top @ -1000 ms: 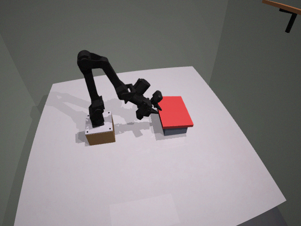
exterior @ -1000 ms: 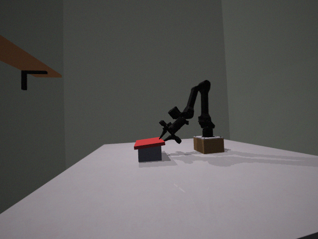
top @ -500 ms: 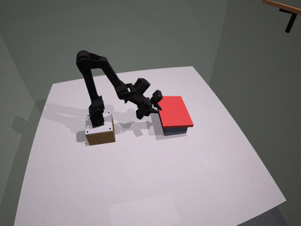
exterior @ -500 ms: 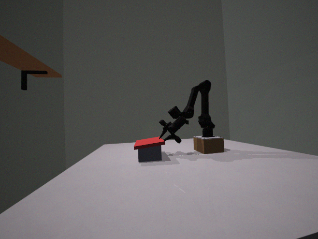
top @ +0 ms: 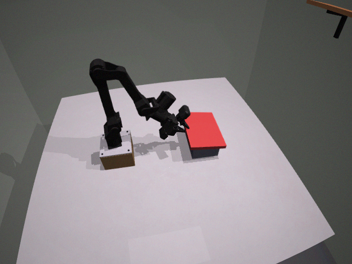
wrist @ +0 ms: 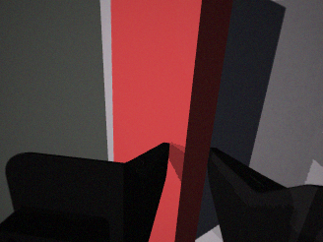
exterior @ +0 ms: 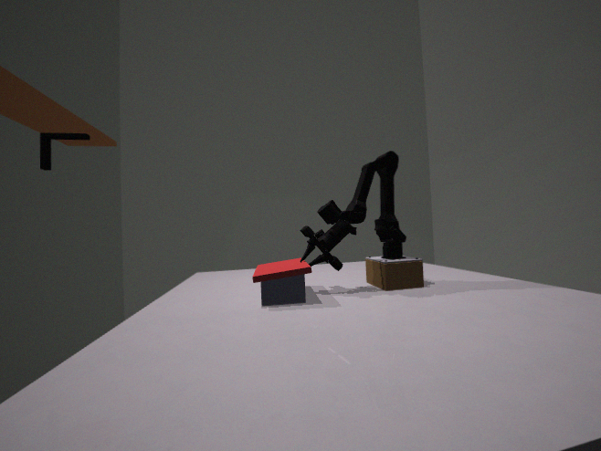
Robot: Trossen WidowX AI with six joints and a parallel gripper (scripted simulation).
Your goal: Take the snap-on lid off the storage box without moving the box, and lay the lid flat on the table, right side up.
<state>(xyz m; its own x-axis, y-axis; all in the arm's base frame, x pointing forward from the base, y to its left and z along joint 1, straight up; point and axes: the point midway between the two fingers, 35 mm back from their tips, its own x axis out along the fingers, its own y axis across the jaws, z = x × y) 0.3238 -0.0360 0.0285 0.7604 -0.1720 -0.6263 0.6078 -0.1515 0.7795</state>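
Nearest to you in the exterior view lies a broad stretch of the pale grey counter (exterior: 340, 378). Beyond it stands the dark grey rectangular storage box (exterior: 282, 289), your landmark for everything else. On the box you see the flat red rectangular snap-on lid (exterior: 279, 269); its edge on the arm's side sits higher than the far edge, so the lid is tilted, and it overhangs the box walls. From above, the lid (top: 204, 130) covers the box (top: 205, 152) so that only one dark side wall shows beneath it.

At the raised lid edge, you find the black parallel-jaw gripper (exterior: 311, 259), angled down from the arm's side of the box. Its jaws are clamped on that rim: in the wrist view one black finger (wrist: 150, 169) lies on the red top face (wrist: 153, 79) and the other finger (wrist: 231, 177) sits against the dark underside of the rim, with the box wall (wrist: 241, 93) beyond.

Farther back, beside the box, you see the brown cube-shaped pedestal with a pale top plate (exterior: 394, 272), well apart from the box, carrying the black jointed arm (exterior: 383, 194). High on the wall far from the box hangs an orange-brown shelf on a black bracket (exterior: 46, 116).
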